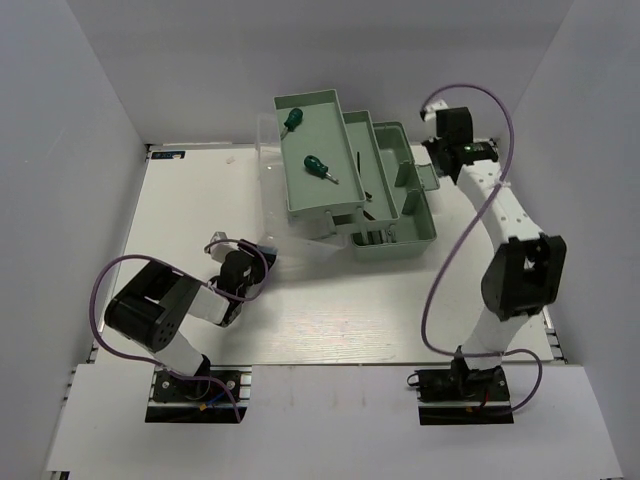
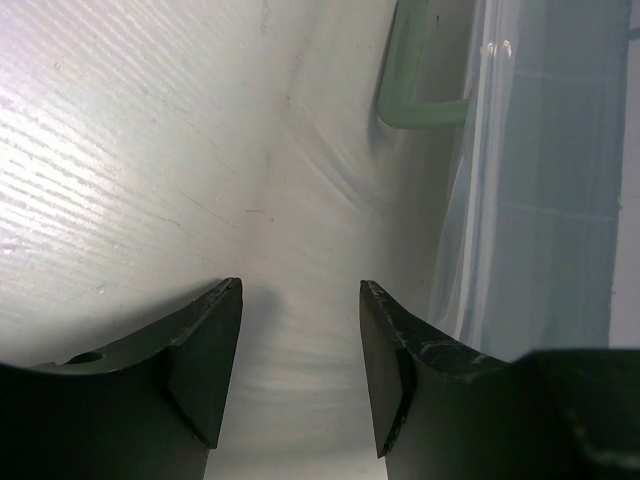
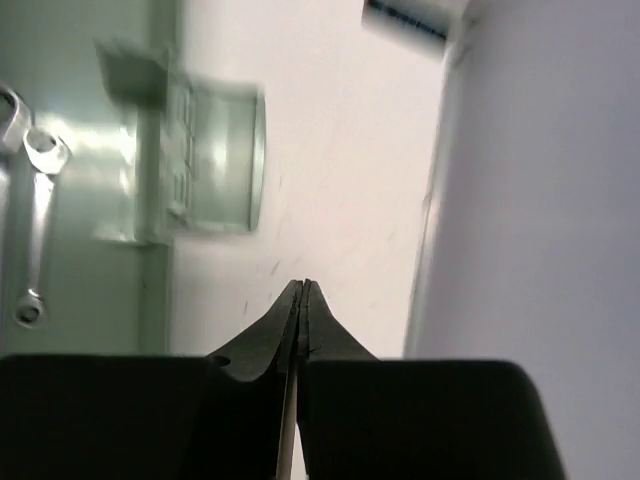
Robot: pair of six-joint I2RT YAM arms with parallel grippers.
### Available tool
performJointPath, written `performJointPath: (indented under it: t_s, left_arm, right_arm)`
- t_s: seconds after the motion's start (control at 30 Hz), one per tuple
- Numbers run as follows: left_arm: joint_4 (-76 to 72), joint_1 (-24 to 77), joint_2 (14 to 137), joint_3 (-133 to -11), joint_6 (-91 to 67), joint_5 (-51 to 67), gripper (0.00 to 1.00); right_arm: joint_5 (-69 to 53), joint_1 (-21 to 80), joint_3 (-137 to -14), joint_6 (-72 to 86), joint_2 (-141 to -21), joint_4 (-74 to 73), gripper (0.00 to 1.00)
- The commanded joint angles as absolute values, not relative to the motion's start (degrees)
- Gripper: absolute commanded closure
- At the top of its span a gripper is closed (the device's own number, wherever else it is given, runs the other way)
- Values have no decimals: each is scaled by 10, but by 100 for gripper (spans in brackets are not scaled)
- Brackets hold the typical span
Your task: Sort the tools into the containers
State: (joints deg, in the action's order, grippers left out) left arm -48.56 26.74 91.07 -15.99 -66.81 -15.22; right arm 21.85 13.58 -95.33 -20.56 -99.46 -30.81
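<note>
Risking a bump on the toolbox [image 1: 400, 243] wall from the right arm [image 1: 500, 215], stretched far out just beside its right end, with right fingers [image 3: 270, 340] clenched on nothing (view blurred). Could also jolt the trays [image 1: 300, 192] and shake loose the screwdrivers [image 1: 320, 167], hex key [image 1: 362, 172] and wrenches [image 3: 35, 230] lying inside. Left arm [image 1: 160, 310] reaching out from its base, left fingers [image 2: 205, 350] released, empty, low over the bench [image 1: 330, 320] beside the lid [image 2: 530, 200].

You see a white surface [image 1: 330, 320] beneath everything, plain white walls [image 1: 70, 150] closing it in on three sides, and a small dark strip [image 1: 168, 154] at its far left corner.
</note>
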Motion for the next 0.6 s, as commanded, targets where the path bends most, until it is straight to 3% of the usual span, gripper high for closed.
performJointPath:
  t_s: [0.0, 0.43, 0.57]
  left_arm:
    - [-550, 265, 906, -198, -628, -106, 39]
    - [-599, 255, 913, -246, -575, -39, 39]
    - [-620, 255, 954, -307, -569, 12, 40]
  right_arm:
    - [44, 70, -962, -130, -1061, -447, 100]
    - [-384, 16, -931, -123, -1187, -476, 100]
    - [-426, 18, -926, -127, -1190, -476, 100]
